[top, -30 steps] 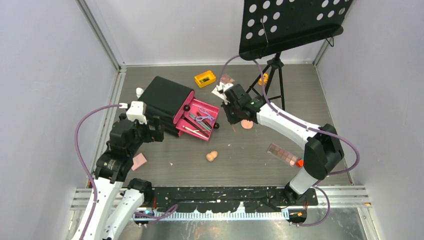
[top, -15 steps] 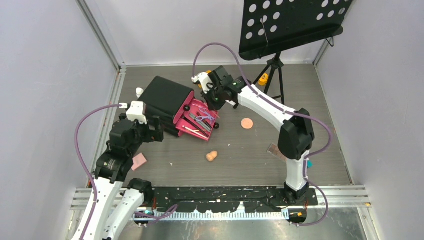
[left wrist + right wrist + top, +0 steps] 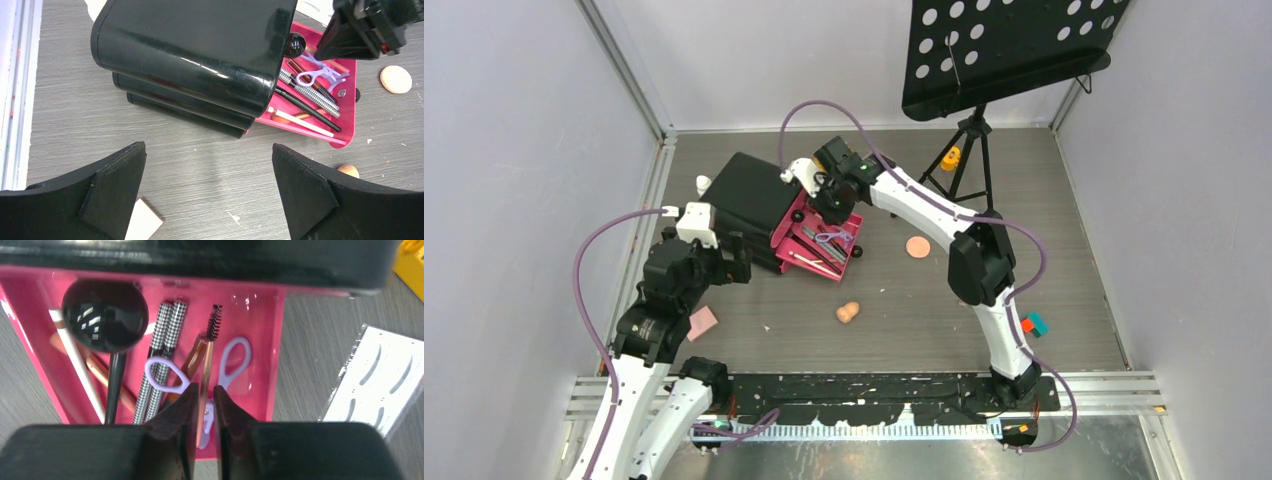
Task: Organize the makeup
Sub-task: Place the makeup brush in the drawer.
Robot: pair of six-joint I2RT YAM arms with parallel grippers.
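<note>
My right gripper hangs over the open pink drawer of the black chest. Its jaws stand a slit apart around a thin rose-gold spoolie brush. The brush rests against the left pad, with a sliver of gap on the right. The drawer also holds lilac scissors and several pencils and brushes. A white eyebrow card lies on the table right of the drawer. My left gripper is wide open and empty, near the chest's front.
A round peach sponge lies right of the drawer and a peanut-shaped one in front of it. There is a pink pad by my left arm and small coloured blocks at the right. The music stand stands at the back right.
My right arm swung left from beside the stand's legs to above the pink drawer. Its jaws have parted slightly. The left arm has not moved.
</note>
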